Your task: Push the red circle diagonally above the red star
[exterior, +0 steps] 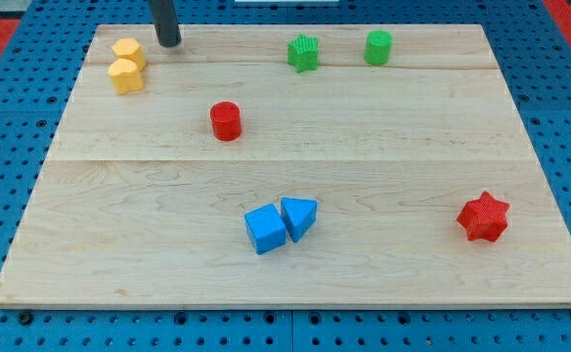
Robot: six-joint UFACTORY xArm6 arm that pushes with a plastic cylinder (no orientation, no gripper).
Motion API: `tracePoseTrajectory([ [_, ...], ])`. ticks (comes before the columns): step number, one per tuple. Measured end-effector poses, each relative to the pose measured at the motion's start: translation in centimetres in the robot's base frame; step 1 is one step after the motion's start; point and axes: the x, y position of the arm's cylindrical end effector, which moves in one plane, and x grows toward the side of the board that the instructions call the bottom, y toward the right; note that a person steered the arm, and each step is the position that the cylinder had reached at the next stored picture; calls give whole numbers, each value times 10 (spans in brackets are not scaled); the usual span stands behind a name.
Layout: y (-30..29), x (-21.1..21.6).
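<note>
The red circle (pixel 226 121) is a short red cylinder left of the board's centre, in the upper half. The red star (pixel 484 217) lies far off at the view's lower right, near the board's right edge. My tip (pixel 169 43) stands at the view's top left, up and to the left of the red circle and well apart from it, just right of the yellow blocks.
Two yellow blocks, a hexagon (pixel 128 52) and a rounded one (pixel 126 76), touch at the top left. A green star (pixel 304 53) and a green cylinder (pixel 378 47) sit at the top. A blue cube (pixel 265 230) and a blue triangle (pixel 299 217) touch at bottom centre. The wooden board (pixel 119 244) lies on a blue pegboard.
</note>
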Motion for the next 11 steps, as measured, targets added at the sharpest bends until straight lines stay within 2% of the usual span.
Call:
tracePoseTrajectory([
  [1,-15,63],
  [2,4,114],
  [3,87,151],
  [4,203,168],
  [5,214,160],
  [6,197,153],
  [7,176,126],
  [8,250,114],
  [9,303,161],
  [10,318,135],
  [11,307,98],
])
